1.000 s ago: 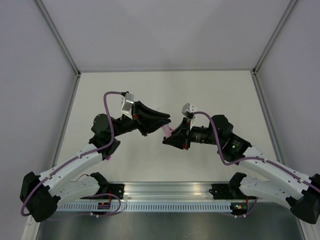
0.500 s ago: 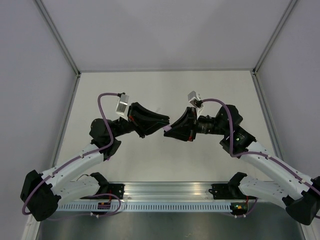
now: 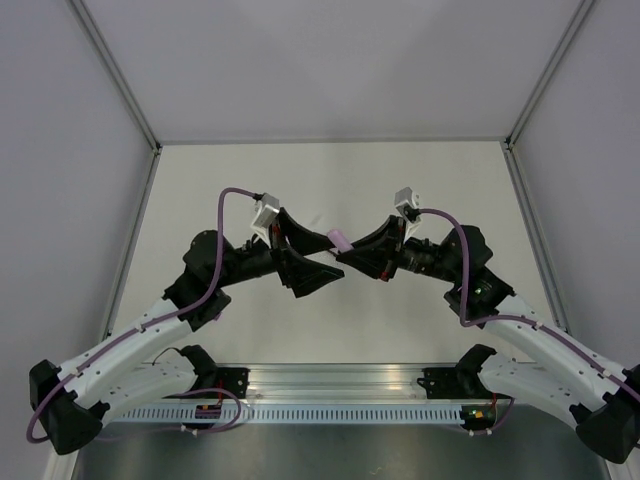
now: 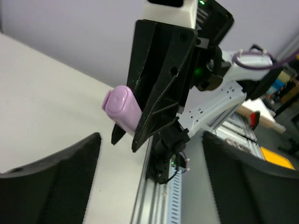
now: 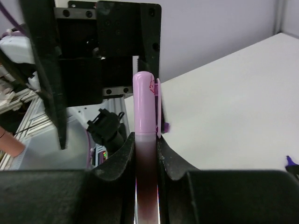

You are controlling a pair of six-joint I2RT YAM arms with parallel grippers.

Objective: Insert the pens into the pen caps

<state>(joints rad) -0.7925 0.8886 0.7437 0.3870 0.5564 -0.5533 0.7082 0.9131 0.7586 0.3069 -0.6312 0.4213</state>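
While aloft, capped pen [image 5: 145,179] in right gripper [image 5: 145,145]

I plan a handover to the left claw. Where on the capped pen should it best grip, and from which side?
Probably the light purple cap: only it sticks out past the right claw, which is shut on the pen barrel. Come from the free end, fingers on the round sides, off the clip.

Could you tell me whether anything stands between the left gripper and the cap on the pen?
Nothing visible does: the cap, on the pen in the right gripper, faces the open left gripper directly.
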